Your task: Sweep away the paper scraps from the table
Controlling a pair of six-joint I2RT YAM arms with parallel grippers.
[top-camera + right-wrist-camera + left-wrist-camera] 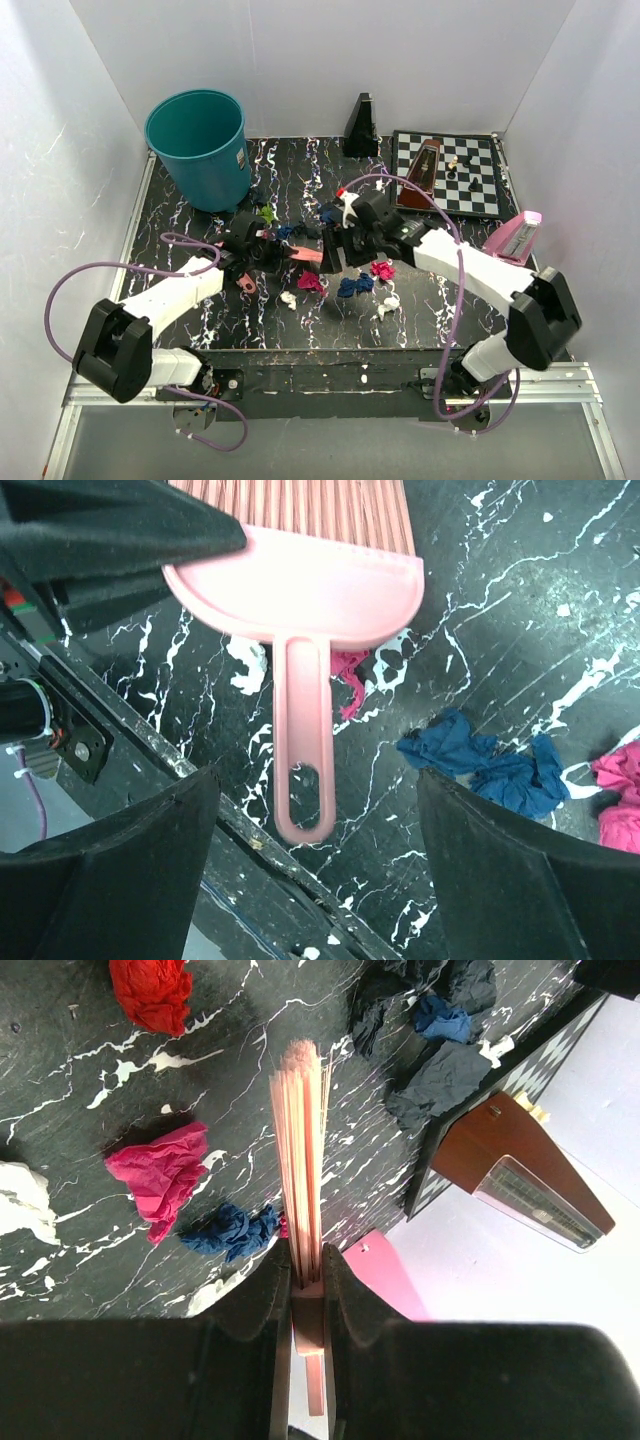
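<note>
Left wrist shows left gripper (pixel 307 1260) clamping pink brush (pixel 300 1150), paper scraps (pixel 160 1175) either side; right gripper (pixel 315 795) spread wide.

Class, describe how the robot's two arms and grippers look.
The left arm and right arm are white shells with bulky black joints, each trailing a looping purple cable. The left gripper and right gripper have thick matte black fingers.

Plain white panels close the scene in on three sides: a left wall (pixel 60 150), a back wall (pixel 320 50) and a right wall (pixel 590 120). They rise straight from the black, white-streaked counter (pixel 300 162). The light is soft and even. A silver metal rail (pixel 585 375) edges the near side, and a grey surface (pixel 330 450) lies below it.
</note>
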